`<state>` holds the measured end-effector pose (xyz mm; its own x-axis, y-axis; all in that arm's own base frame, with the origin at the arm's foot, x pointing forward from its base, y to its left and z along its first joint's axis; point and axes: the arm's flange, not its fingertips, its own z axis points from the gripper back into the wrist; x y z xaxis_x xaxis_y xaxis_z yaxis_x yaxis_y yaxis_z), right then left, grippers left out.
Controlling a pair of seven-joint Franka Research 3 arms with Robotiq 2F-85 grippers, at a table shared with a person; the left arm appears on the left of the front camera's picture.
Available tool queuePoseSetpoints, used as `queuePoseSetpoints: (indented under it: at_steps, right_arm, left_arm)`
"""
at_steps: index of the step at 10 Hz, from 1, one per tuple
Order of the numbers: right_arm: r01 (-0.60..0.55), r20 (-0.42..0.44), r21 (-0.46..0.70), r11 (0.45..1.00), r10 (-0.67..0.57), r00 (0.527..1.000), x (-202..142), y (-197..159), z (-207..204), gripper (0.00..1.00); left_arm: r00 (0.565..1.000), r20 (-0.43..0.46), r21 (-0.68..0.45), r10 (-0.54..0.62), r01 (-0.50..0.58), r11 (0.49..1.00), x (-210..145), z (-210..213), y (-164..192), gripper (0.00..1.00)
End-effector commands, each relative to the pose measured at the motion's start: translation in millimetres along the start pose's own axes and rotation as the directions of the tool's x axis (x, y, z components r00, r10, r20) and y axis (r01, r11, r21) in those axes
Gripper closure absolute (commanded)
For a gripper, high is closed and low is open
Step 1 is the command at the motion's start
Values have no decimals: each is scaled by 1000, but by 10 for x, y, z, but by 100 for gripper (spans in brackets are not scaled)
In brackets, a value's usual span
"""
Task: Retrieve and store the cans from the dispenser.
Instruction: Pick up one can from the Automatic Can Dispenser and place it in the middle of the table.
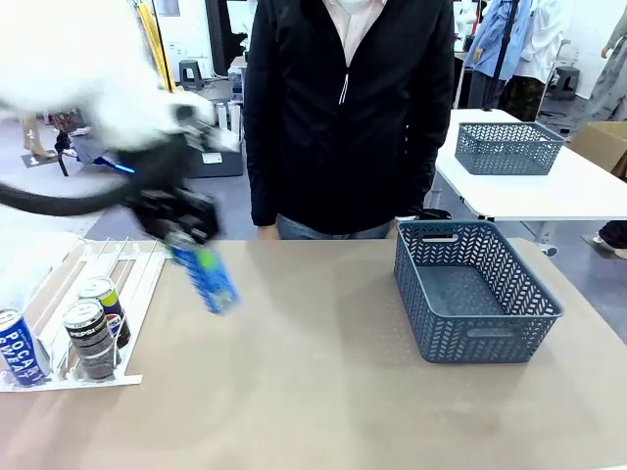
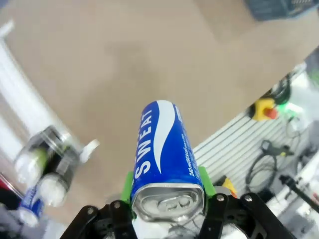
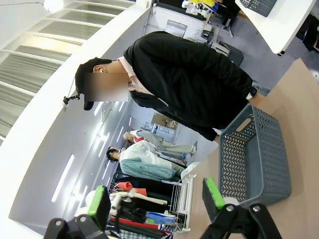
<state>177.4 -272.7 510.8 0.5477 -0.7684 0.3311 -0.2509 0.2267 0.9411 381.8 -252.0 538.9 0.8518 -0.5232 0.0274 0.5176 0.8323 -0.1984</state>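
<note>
Left claw (image 1: 184, 233): closed on a blue can (image 1: 212, 280), above the counter (image 1: 313, 392) just right of the dispenser (image 1: 127, 257). The can hangs tilted, clear of the surface; arm and can are blurred in the front view.

Left wrist view: the green pads (image 2: 128, 186) of the left claw (image 2: 167, 185) clamp the blue can (image 2: 164, 159) on both sides near its silver top; white "SWEAT" lettering is legible.

Dispenser, low end: three cans upright against the stops: a blue one (image 1: 20, 348), a dark patterned one (image 1: 90, 339) and a black Pepsi-logo one (image 1: 106, 304) just behind it.

Right claw (image 3: 157, 196): open, nothing between the pads, raised off the counter.

A grey mesh basket (image 1: 490, 343) sits on the counter's right side. A person in a black jacket (image 1: 343, 117) stands at the far edge.
</note>
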Motion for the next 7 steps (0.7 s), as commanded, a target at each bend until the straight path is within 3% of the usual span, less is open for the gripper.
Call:
queuePoseSetpoints:
  at_steps: [1,3,5,7]
  right_arm:
    - [-26,15,25,999,26,1000,31,10,-30,0]
    - [-26,15,25,999,26,1000,31,10,-30,0]
    - [-26,15,25,999,26,1000,31,10,-30,0]
    - [-26,15,25,999,26,1000,31,10,-30,0]
  left_arm:
    - [992,-87,52,-96,100,994,672,-268,-244,100]
    - [974,-126,52,-188,195,979,1079,-811,-590,100]
    - [968,-174,122,-179,202,972,1199,-1195,-646,100]
    - [980,-133,148,-151,170,974,1176,-1461,-634,100]
